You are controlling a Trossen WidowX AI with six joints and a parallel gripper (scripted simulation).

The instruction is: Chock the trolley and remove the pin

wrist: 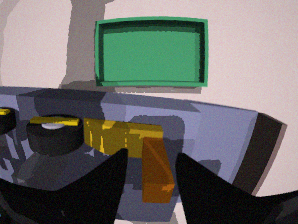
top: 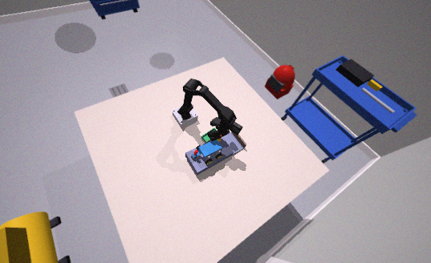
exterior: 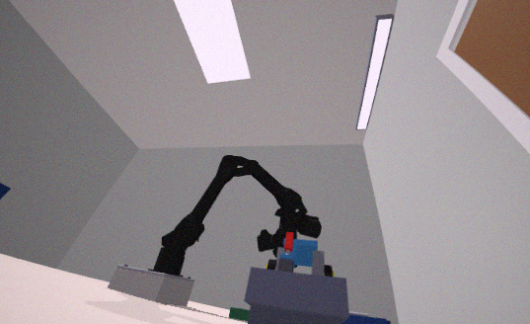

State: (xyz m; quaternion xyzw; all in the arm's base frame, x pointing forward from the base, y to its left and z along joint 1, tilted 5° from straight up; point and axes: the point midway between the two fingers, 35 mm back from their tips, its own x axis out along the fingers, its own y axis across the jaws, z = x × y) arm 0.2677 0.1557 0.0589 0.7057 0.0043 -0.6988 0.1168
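- Grey ramp lies on the pale table top, carrying the blue trolley; the red-headed stop pin stands at the trolley's end.
- Green tray sits just beyond the ramp's far edge, and nothing shows inside it.
- Black gripper hangs low over the ramp, fingers parted and gripping nothing, the orange handle standing in the gap between them.
- Yellow chock rests on the ramp just beside a black trolley wheel.
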